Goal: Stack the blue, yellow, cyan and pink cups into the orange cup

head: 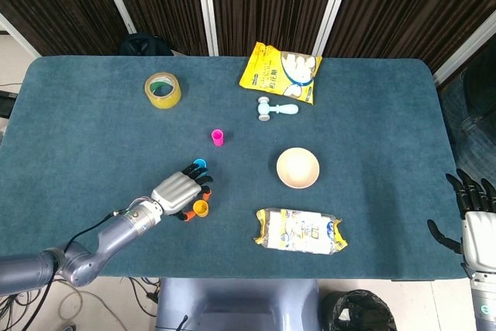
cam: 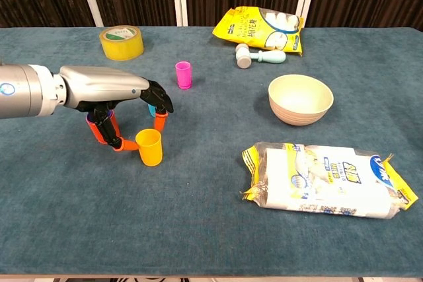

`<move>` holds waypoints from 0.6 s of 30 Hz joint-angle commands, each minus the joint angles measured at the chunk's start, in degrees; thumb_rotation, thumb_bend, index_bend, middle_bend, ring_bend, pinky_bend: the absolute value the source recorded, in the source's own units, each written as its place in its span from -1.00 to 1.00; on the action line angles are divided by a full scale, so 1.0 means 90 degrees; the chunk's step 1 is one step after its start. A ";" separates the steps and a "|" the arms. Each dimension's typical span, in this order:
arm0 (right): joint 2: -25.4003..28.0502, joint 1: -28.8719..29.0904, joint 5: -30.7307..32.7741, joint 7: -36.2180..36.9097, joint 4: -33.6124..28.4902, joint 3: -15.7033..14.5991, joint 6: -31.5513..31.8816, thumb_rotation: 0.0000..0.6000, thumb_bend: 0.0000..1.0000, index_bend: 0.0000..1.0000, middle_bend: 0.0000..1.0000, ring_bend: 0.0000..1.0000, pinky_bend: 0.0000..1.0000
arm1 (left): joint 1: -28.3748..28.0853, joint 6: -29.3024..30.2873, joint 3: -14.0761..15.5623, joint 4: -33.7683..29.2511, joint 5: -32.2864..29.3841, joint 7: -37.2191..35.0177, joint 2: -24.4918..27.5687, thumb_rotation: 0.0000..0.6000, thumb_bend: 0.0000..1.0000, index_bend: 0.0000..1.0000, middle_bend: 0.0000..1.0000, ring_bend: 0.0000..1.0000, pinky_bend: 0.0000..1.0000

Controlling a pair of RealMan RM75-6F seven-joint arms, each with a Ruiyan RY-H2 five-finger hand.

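My left hand (head: pixel 180 191) (cam: pixel 115 87) is at the yellow cup (head: pixel 201 207) (cam: pixel 149 147), which stands upright on the table. The thumb tip touches the cup's left side and a fingertip (cam: pixel 158 122) meets its far rim. The orange cup (cam: pixel 111 122) shows partly behind the thumb; the blue cup is inside it. Just past the fingers stands the cyan cup (head: pixel 200 164) (cam: pixel 151 106). The pink cup (head: pixel 218 137) (cam: pixel 183 74) stands alone farther back. My right hand (head: pixel 474 208) hangs off the table's right front corner, fingers spread, holding nothing.
A tape roll (head: pixel 163 89) lies at the back left. At the back middle are a yellow snack bag (head: pixel 283 71) and a toy hammer (head: pixel 275 108). A cream bowl (head: pixel 297 167) and a wrapped packet (head: pixel 300 230) lie right of the cups.
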 commanded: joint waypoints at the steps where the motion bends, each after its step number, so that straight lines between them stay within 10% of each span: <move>1: -0.0001 0.0000 0.0001 -0.0003 0.0001 -0.0001 -0.0002 1.00 -0.35 -0.75 -0.84 -0.75 -0.95 | -0.0009 -0.0003 0.0005 0.0011 0.0002 0.0011 -0.0018 1.00 -0.45 -0.15 -0.68 -1.00 -1.00; 18: 0.0007 -0.0012 0.0000 -0.0005 -0.0023 0.0011 0.0022 1.00 -0.35 -0.75 -0.84 -0.75 -0.95 | 0.0063 0.0293 -0.0103 -0.0204 0.0051 -0.0058 0.0263 1.00 -0.35 -0.08 -0.67 -1.00 -1.00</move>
